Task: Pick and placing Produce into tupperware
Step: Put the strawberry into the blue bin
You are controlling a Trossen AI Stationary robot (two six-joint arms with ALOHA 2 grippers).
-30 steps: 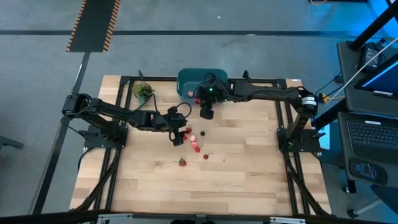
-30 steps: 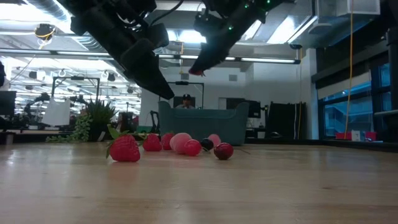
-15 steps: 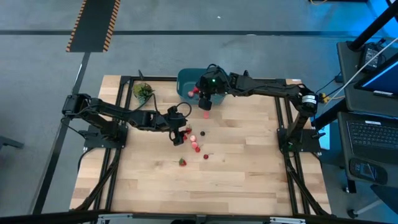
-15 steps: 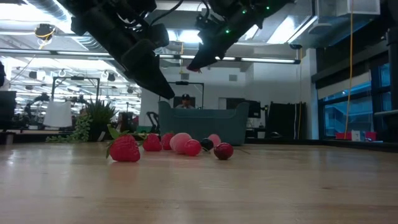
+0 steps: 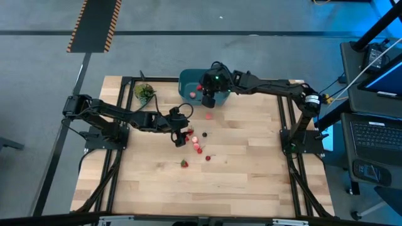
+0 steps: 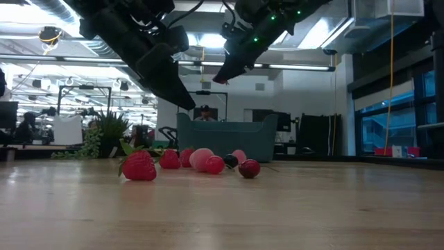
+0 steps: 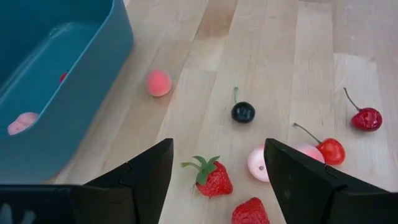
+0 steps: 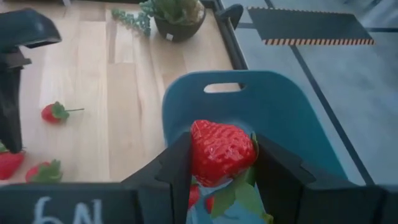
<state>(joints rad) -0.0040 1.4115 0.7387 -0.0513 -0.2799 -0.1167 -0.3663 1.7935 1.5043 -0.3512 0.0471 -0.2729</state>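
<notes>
Right tool (image 8: 221, 163) grips strawberry (image 8: 219, 151) above tupperware (image 8: 273, 106).

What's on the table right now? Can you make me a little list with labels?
Right claw: shut on a strawberry, above the near edge of the blue tub
Left claw: open, holding nothing, low over the loose fruit
Tub contents: a few pieces already inside
Still on the table: strawberries, red cherries, one dark cherry, pink pieces
Also there: small potted plant in the far left corner
</notes>
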